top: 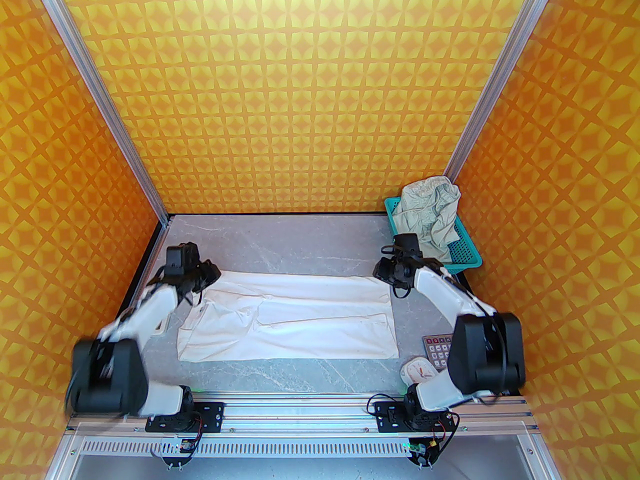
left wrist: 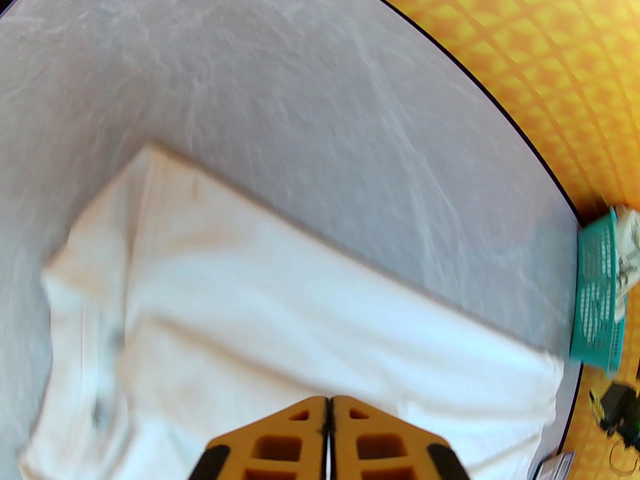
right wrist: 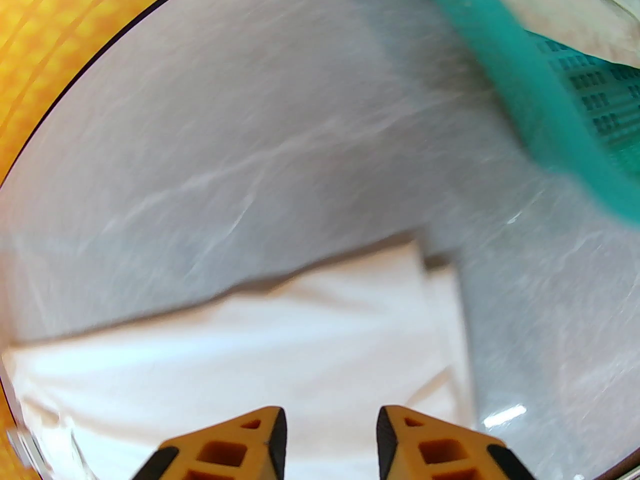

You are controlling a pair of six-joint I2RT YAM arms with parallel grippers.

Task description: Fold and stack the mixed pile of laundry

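A: White trousers, where are they placed?
B: They are spread flat on the grey bench [top: 300, 238] between the two arms, long side running left to right. A fold line is seen along the middle, and creases are noted toward the left end.
A: Left hand [top: 209, 273]?
B: It is positioned at the trousers' far-left corner. In the left wrist view the fingers are pressed together, clenched. No cloth is seen pinched between them. White cloth is seen just below the tips.
A: Right hand [top: 386, 272]?
B: It is positioned at the trousers' far-right corner, near the basket. In the right wrist view the fingers are parted, released, and nothing is held. White cloth is seen below the gap.
A: Shorts [top: 430, 213]?
B: Pale greenish-cream, bunched in the teal mesh basket [top: 470, 263] at the bench's far-right corner. They are heaped above the rim and kept apart from the trousers.
A: Anything else to be logged?
B: A keypad device [top: 437, 350] and a small white round item [top: 417, 368] are noted beside the right arm, on the near-right of the bench. Details are too small to be made out.
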